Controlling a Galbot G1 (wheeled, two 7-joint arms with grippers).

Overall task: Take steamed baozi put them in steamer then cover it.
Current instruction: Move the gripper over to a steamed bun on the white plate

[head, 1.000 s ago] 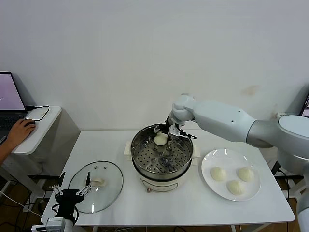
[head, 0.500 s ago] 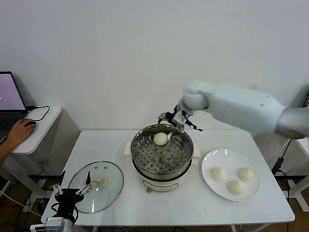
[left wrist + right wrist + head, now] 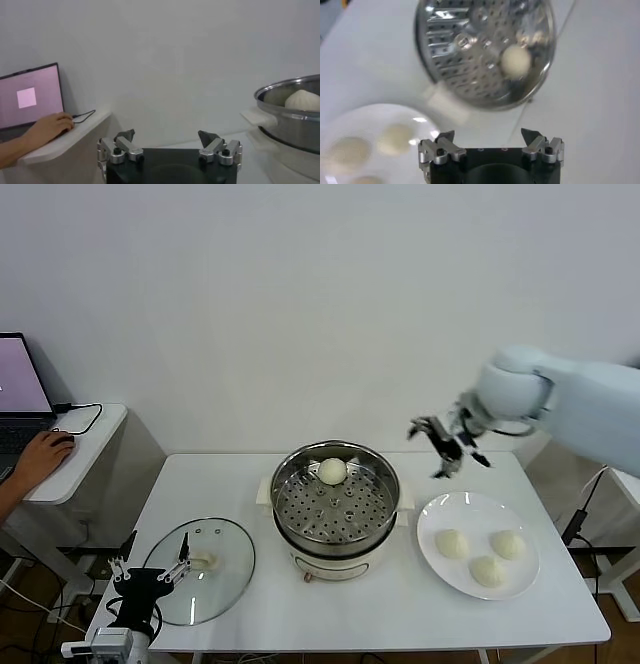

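Head view: no writing reads anywhere. On the white table the steamer holds one bun; lid left, plate with three buns right. Right gripper hangs above between, jaws wide, empty; left gripper wide, empty, over the lid.

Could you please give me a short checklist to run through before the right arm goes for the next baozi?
1. Right end effector empty and open above the table, between steamer and plate: ok.
2. First baozi resting on the perforated tray inside the steamer: ok.
3. Three baozi, the nearest, waiting apart from each other on the white plate: ok.
4. Free tray space for three more buns: ok, most of the tray is bare.
5. Cover lying flat on the table to the steamer's left, out of the right arm's path: ok.
6. Left end effector open, parked by the cover's near edge: ok.
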